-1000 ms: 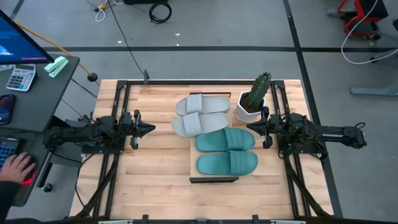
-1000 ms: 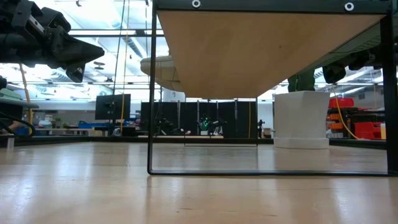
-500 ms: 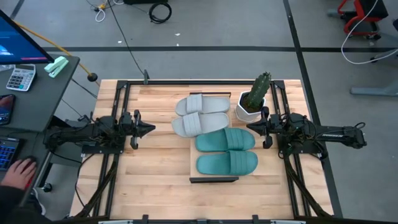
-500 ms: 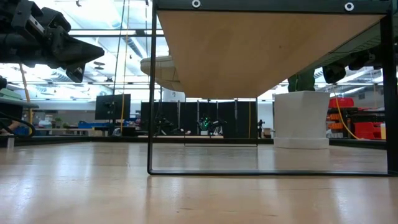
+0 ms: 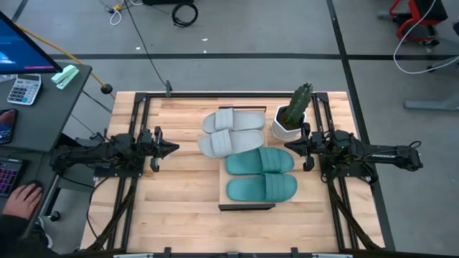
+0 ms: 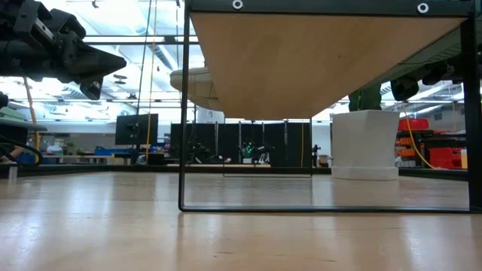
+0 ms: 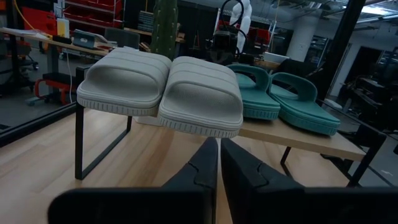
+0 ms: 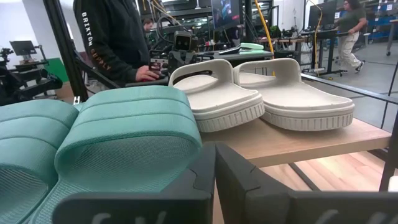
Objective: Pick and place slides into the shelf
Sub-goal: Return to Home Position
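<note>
In the high view my left gripper (image 5: pixel 172 148) hangs left of centre, its fingers pressed together and holding nothing. Just right of it stands the shelf (image 5: pixel 221 188), a light plank top on a dark frame, and all four slides lie on it. The two grey slides (image 5: pixel 231 132) lie side by side at the upper end, ribbed straps up, jutting past the plank's left edge. The two teal slides (image 5: pixel 261 174) lie below them, poking out to the right. My right gripper (image 5: pixel 288 148) sits right of the teal pair, fingers likewise closed and empty. The slatted wooden table (image 5: pixel 179 215) carries a potted cactus (image 5: pixel 292 115) at upper right. A person's hand (image 5: pixel 21 198) rests on a desk (image 5: pixel 50 107) at the far left.
</note>
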